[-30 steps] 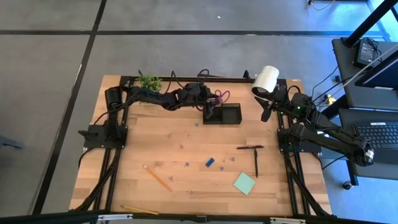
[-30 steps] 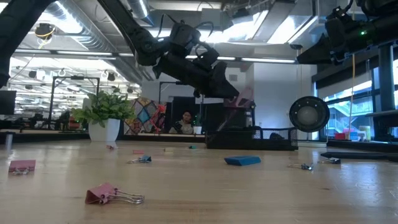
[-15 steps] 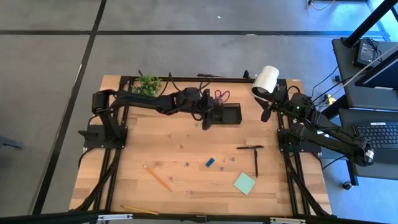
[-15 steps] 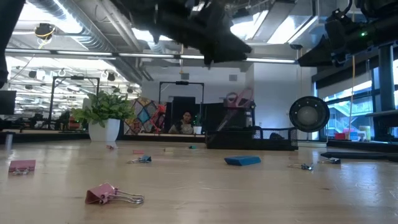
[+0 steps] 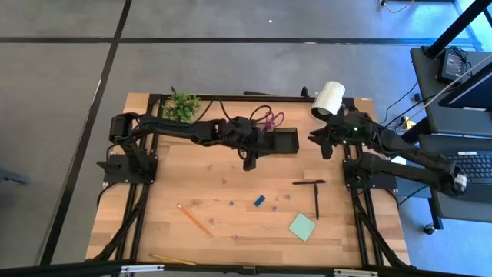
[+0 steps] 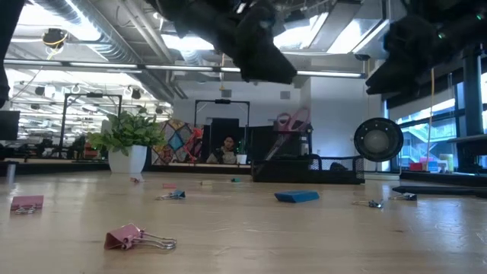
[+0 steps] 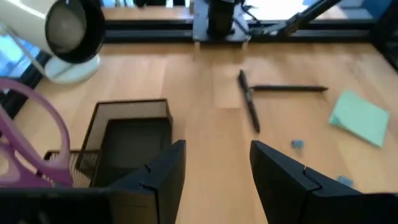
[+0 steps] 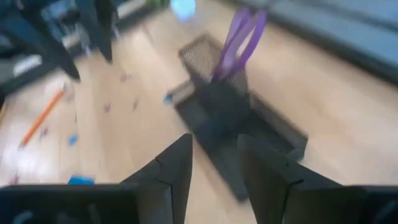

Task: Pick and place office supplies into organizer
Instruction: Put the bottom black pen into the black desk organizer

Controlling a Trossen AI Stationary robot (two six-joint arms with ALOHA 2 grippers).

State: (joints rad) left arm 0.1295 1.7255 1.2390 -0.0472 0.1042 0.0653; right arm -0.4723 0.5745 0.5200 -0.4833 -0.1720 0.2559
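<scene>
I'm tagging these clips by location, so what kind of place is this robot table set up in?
Probably an open-plan office or lab: exposed ceiling ducts, rows of desks behind the potted plant, and a laptop beside the table.

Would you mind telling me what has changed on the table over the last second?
The left gripper let go of the purple-handled scissors, which now stand in the organizer, and drew back toward the table's middle, open and empty. The right gripper swung in toward the organizer. The pens, pencil, blue block and sticky-note pad stayed put.
</scene>
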